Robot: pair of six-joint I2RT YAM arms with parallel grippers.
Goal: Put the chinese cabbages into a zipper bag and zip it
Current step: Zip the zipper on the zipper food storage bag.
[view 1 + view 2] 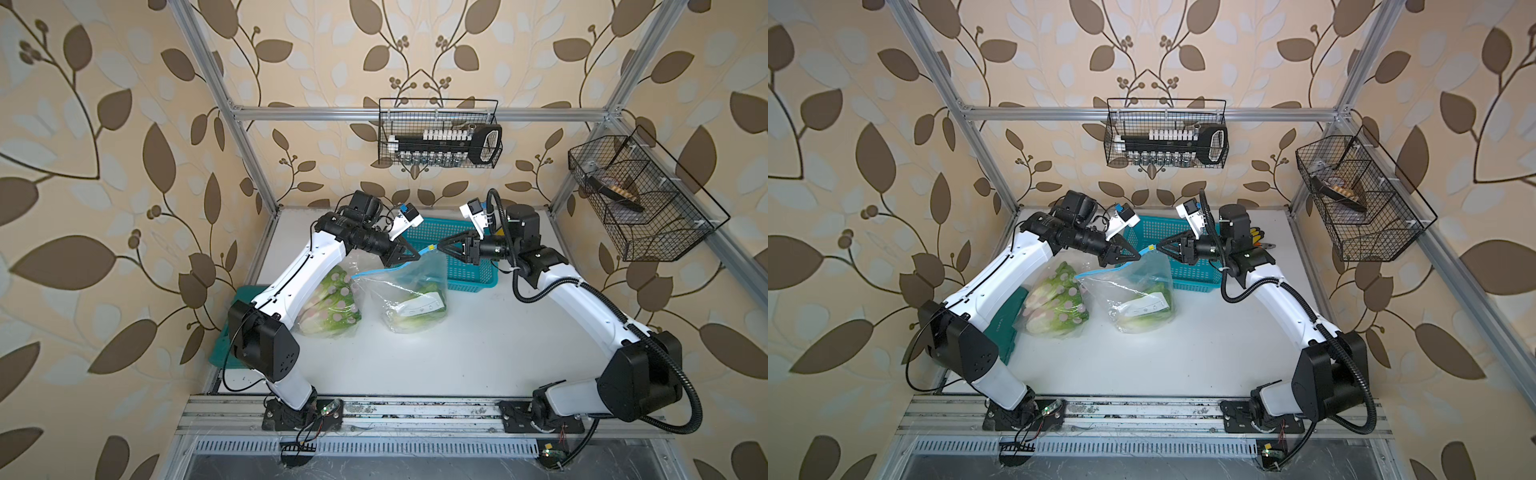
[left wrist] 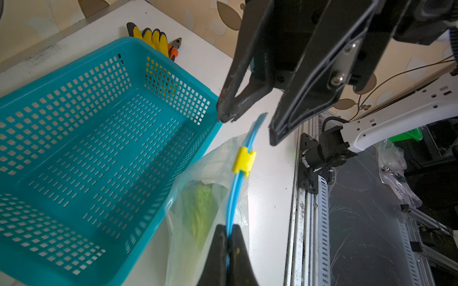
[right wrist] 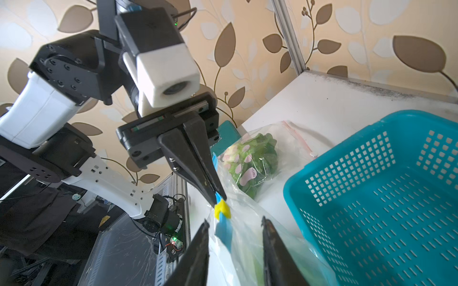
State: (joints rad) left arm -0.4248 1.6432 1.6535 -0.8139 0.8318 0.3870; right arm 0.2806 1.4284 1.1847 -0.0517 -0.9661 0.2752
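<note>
Mid-table, nearest: chinese cabbages (image 1: 409,326) inside the clear zipper bag (image 1: 374,286).
Beside it: pink-dotted cabbage pack (image 1: 332,305).
Left gripper (image 2: 229,231): clamped tight on the bag's blue zip strip (image 2: 233,198)!
Right gripper (image 2: 249,128): jaws apart, straddling the strip's end, holding nothing.
Between them: yellow slider (image 2: 244,161).
Behind: teal basket (image 1: 465,274).
Farthest: yellow gloves (image 2: 153,37).

Clear zipper bag (image 1: 390,291), blue track, yellow slider (image 2: 244,162) near one end, top raised; chinese cabbages (image 1: 415,322) inside at bottom.
</note>
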